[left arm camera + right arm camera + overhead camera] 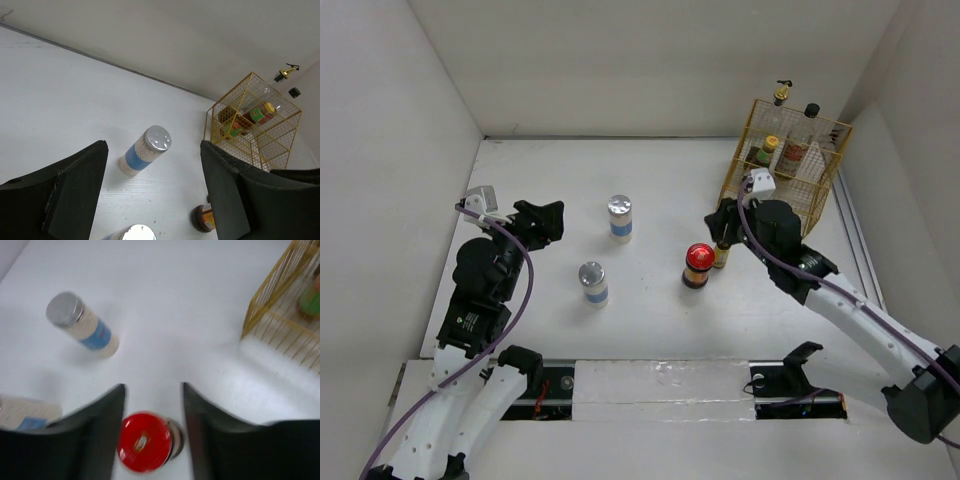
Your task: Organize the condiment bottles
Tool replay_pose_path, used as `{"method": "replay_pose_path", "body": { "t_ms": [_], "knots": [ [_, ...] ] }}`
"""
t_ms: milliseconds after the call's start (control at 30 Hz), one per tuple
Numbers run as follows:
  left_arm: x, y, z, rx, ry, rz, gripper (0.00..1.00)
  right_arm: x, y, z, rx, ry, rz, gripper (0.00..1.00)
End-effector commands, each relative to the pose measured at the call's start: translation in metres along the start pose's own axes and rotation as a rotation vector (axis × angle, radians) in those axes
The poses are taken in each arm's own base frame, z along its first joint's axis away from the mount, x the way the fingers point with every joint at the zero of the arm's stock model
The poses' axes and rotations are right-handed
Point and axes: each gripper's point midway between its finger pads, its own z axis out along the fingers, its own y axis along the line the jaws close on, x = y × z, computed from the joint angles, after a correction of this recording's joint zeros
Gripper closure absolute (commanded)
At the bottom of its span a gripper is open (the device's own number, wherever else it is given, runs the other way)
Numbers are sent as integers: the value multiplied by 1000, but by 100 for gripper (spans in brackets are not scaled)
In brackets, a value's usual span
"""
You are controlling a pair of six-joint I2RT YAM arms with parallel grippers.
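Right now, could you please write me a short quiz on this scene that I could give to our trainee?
1. How many silver-lidded shakers stand on the table?
2. True or false: the red-lidded jar is inside the yellow wire basket.
3. Which is nearer the red-lidded jar: A, the left gripper, or B, the right gripper?
Key: 1, two; 2, false, it stands on the table outside it; 3, B.

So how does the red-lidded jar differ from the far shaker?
The red-lidded jar has a red lid and dark body; the far shaker has a silver lid and white, blue-banded body. The jar stands beside a small bottle; the shaker stands alone. Both are upright, outside the basket.
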Motion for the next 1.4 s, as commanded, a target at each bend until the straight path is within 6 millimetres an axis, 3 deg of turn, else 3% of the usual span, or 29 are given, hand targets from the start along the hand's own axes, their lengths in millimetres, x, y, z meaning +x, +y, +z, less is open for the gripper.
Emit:
{"method": "replay_pose_path", "body": {
  "t_ms": [0,33,100,200,267,467,600,700,1033,1267,1367],
  "knots": [
    [-13,-8,-1,34,-45,0,29,34,5,-41,-7,188,-45,36],
    [-13,-8,-1,34,-45,0,29,48,2,-55,4,261,-63,28],
    [-12,-10,-1,43,-39,0,29,62,12,-66,-46,323,-80,12],
    [-10,-9,1,39,-31,1,29,76,25,-75,-107,385,-78,6],
    [-10,-9,1,39,-31,1,29,93,30,-70,-140,424,-80,5],
    [-10,-9,1,39,-31,1,29,99,50,-56,-198,418,-78,5],
    [-10,-9,1,39,-31,1,29,98,46,-39,-147,419,-99,5],
    [-10,-9,1,39,-31,1,28,109,39,-29,-102,453,-124,5],
    [-9,-7,3,25,-27,3,28,113,51,0,-90,394,-155,5],
    [-8,-8,3,33,-22,3,28,125,56,11,-84,386,-174,13],
    [-8,-8,3,33,-22,3,28,125,63,16,-89,362,-179,21]
  ]
}}
